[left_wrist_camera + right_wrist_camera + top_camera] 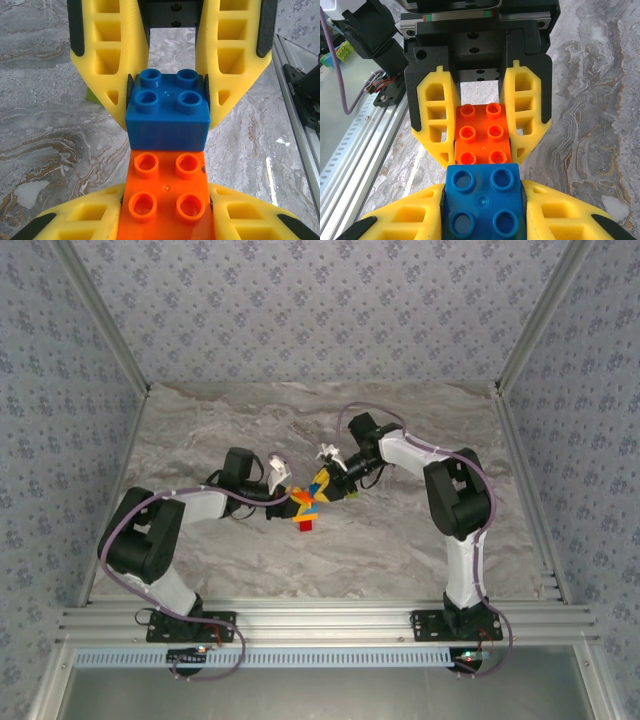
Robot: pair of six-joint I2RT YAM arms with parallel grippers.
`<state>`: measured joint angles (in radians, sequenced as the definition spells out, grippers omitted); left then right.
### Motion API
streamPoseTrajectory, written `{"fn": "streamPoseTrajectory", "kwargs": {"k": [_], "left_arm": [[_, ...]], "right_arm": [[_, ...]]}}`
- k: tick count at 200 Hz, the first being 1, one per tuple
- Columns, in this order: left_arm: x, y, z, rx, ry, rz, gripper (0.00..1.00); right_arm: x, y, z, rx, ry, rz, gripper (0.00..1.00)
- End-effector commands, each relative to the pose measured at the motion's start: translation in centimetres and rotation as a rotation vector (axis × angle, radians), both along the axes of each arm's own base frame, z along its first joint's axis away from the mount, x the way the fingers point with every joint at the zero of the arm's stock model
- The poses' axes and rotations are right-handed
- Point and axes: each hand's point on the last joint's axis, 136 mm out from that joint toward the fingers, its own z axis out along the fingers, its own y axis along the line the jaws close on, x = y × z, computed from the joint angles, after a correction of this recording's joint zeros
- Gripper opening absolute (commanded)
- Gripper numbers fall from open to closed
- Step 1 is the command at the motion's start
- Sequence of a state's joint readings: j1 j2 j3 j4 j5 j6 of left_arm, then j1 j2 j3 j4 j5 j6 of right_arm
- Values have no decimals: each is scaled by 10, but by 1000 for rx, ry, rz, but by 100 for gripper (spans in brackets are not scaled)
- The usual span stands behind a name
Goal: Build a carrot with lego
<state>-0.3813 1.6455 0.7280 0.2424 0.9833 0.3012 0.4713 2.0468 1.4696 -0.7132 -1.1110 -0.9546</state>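
Observation:
My two grippers meet nose to nose above the middle of the table. The left gripper [165, 212] is shut on an orange brick [167, 192], gripped by its sides. The right gripper [482, 210] is shut on a blue brick [482, 202]. That blue brick [167, 107] sits one layer higher, on the far end of the orange brick [481, 135], apparently touching it. From above, the left gripper [300, 498] and right gripper [330, 485] hide most of both bricks. A red brick [303, 527] lies just below them. A lime green piece [92, 95] peeks from behind a yellow finger.
The marble table [400, 550] spreads around the grippers. An aluminium rail [320, 622] runs along the near edge, and metal posts frame the patterned walls. Past the rail [350, 145] in the right wrist view sits a small green brick [344, 50].

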Motion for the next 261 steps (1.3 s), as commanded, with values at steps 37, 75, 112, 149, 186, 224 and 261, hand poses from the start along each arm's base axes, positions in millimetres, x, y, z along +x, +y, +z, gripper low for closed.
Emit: {"fn": "streamPoseTrajectory", "kwargs": {"k": [37,75,112,149,186,224,261], "left_arm": [[40,2,52,-62,-267,46,18],[36,-3,47,-23,-283,28,18],[38,-3,47,-19,-283,36,18],[38,-3,46,-18,-280,37,18],[38,-3,46,-17,-279,36,18],[38,-3,45,-15,-275,36,18],[39,-3,44,-14,-272,36,17]], "right_arm": [[-33,-22,-59,-278,165,2,0],[-29,-18,-47,-230,192,-1,3],[-30,-20,-50,-240,195,-1,20],[-28,-20,-50,-242,193,-7,35],[-26,-19,-48,-231,189,-17,55],[-20,-20,-41,-197,166,-44,100],[-10,-25,-30,-162,124,-98,100]]}}
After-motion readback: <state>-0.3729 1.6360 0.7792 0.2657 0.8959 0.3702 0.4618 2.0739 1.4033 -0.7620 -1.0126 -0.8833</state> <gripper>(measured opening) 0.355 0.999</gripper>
